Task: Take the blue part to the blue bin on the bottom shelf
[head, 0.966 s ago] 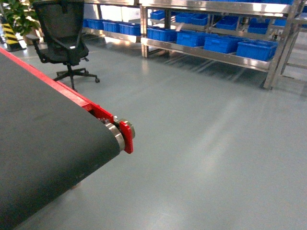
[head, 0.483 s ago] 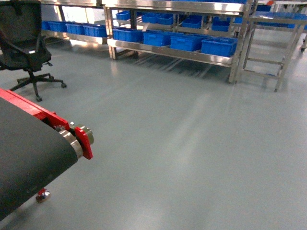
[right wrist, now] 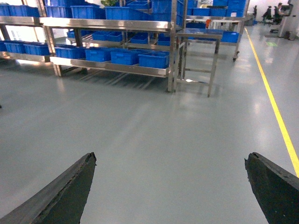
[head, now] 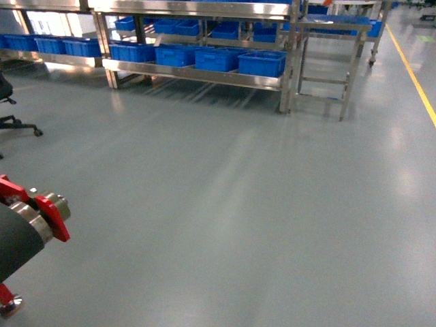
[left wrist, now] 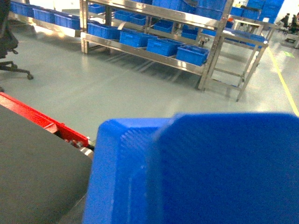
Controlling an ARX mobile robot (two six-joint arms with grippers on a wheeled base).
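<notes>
The blue part (left wrist: pixel 201 172) fills the lower half of the left wrist view, blurred and very close to the camera. It hides my left gripper's fingers and appears to be held between them. My right gripper (right wrist: pixel 170 186) is open over bare grey floor, its dark fingertips (right wrist: pixel 79 177) far apart and holding nothing. Across the floor stands the steel rack, and its bottom shelf (head: pixel 197 74) carries a row of blue bins (head: pixel 261 63). I cannot tell which bin is the task's one. Neither gripper shows in the head view.
The conveyor's black belt and red end roller (head: pixel 41 214) sit at the lower left. An office chair base (head: pixel 17 124) is at the left edge. A steel frame table (head: pixel 327 61) stands right of the rack. A yellow floor line (head: pixel 415 71) runs along the right.
The head view has swung to the right. The conveyor and the chair have slid toward the left edge, and the rack's right end with the steel frame table has come into view.
</notes>
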